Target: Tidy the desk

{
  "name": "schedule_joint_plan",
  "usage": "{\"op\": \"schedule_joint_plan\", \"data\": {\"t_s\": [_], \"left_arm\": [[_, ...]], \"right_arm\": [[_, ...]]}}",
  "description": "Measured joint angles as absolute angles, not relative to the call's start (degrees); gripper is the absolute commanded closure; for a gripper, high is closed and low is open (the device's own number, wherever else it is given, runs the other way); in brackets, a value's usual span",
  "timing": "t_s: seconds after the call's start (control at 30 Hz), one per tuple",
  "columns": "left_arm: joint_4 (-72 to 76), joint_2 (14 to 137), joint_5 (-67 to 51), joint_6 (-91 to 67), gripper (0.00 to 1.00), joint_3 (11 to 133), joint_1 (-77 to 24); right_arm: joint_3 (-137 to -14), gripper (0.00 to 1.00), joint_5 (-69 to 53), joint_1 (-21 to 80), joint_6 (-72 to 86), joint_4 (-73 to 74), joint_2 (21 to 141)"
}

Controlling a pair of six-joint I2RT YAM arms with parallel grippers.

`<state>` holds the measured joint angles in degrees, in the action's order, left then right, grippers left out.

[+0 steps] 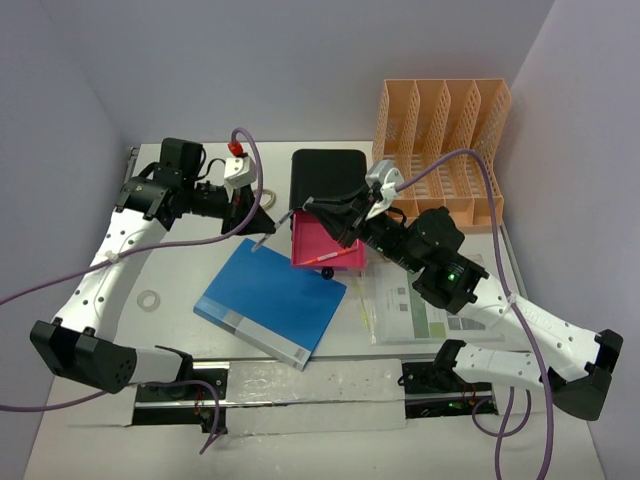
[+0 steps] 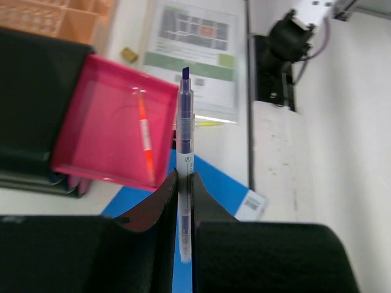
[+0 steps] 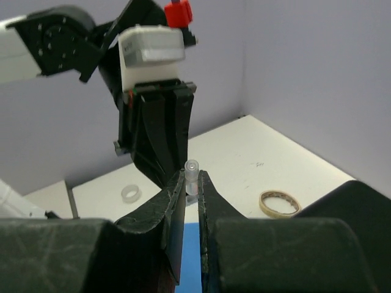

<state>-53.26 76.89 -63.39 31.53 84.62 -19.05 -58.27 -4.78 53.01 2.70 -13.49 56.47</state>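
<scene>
Left wrist, end effector (image 2: 184,177) pinching pen (image 2: 185,134), above desk (image 2: 214,152)

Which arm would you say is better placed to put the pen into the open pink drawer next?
Left. The left tool grips the pen, its tip aimed at the pink drawer just ahead; the right tool only pinches a small clear piece.

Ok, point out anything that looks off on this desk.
The purple pen in the left gripper is uncapped; what looks like its clear cap sits pinched in the right gripper. The pink drawer hangs pulled out of the black box, and the blue folder lies askew on the desk.
</scene>
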Motion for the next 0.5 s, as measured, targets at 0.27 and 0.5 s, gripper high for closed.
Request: {"op": "schedule_joint_plan", "data": {"t_s": [0.27, 0.5], "left_arm": [[-50.8, 71.5, -62.3, 25.0, 1.00, 79.6, -21.6], [-47.1, 68.7, -57.4, 22.1, 1.00, 77.5, -27.1]], "right_arm": [[-53.9, 1.00, -8.7, 53.0, 3.2, -14.2, 54.8], [-50.3, 1.00, -9.7, 53.0, 4.0, -16.7, 53.8]]}}
